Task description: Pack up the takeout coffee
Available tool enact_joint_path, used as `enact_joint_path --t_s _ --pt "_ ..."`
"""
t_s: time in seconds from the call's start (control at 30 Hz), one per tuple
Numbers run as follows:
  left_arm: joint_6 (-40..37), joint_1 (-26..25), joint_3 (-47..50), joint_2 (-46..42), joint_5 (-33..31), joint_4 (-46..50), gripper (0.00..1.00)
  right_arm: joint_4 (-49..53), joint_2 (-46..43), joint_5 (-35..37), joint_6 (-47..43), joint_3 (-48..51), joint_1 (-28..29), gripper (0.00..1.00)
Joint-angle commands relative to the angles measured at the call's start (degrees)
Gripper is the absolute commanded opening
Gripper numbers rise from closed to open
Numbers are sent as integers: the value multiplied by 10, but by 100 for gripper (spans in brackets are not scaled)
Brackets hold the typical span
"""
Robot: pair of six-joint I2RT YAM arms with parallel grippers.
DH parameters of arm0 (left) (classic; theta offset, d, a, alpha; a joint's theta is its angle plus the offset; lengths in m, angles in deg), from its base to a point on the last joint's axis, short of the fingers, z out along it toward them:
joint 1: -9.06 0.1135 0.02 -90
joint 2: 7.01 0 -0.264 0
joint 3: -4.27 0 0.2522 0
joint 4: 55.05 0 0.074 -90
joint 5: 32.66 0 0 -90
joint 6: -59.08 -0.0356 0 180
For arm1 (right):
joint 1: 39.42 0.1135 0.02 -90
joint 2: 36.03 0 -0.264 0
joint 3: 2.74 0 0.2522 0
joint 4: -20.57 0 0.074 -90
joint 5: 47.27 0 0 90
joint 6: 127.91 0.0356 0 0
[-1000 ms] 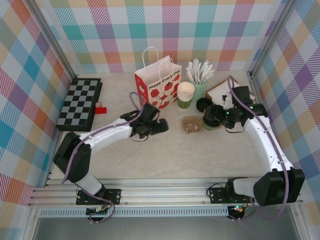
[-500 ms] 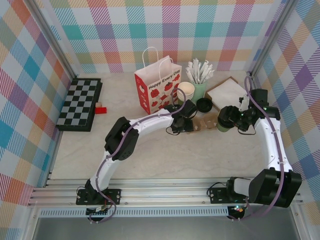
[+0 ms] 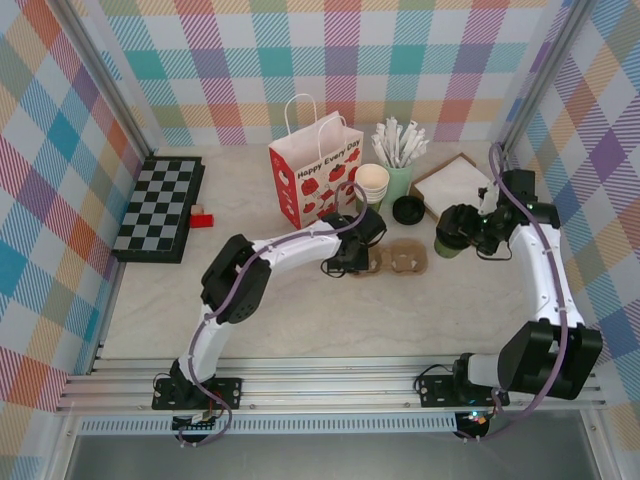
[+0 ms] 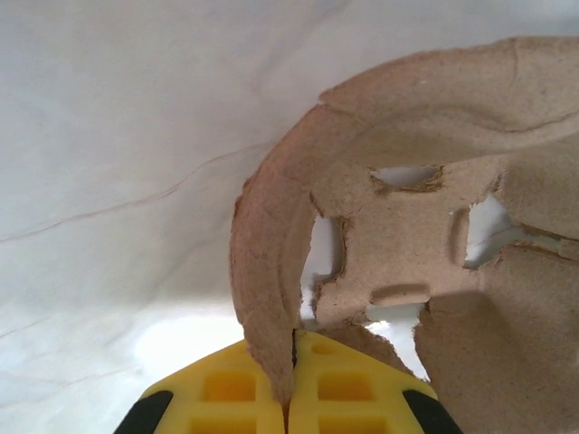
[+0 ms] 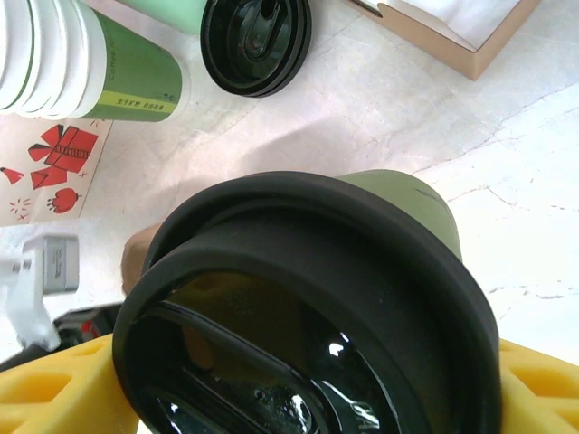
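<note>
Reached right since a second ago, clamped left gripper (image 3: 352, 258) on left rim of brown cardboard carrier (image 3: 402, 258). Grips dark green paper cup with black plastic lid (image 3: 449, 240) in right gripper (image 3: 458, 235), just right of carrier, apart. Bare pale tabletop (image 3: 350, 315) nearward.

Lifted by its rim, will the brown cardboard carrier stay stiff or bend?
Probably it flexes a little: the carrier is thin pulp with cut-out holes, and the left pincer pinches only one rim. It looks light, so lifting should be easy. The ragged cuts might tear.

Robot test booth, plaid walls (image 3: 340, 60)
</note>
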Motion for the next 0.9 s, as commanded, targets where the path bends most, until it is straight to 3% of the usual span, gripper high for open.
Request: enact_joint_path --t_s 0.0,0.1,0.23,0.37,0.5,0.87 --pt "-20 10 63 -59 -19 35 5 -24 37 -18 3 -18 -2 70" --pt "-30 10 103 -92 -16 33 14 -55 79 -23 14 -30 0 69" --pt "-46 11 127 -130 11 19 35 -95 137 -24 31 -49 12 69" --pt "-53 11 146 -180 14 -5 78 -132 187 8 46 -71 23 68" --pt "-51 15 160 -216 -7 -11 98 -166 228 20 60 -88 23 68" --pt "13 45 279 -331 -56 -88 100 -155 346 10 67 -191 34 69"
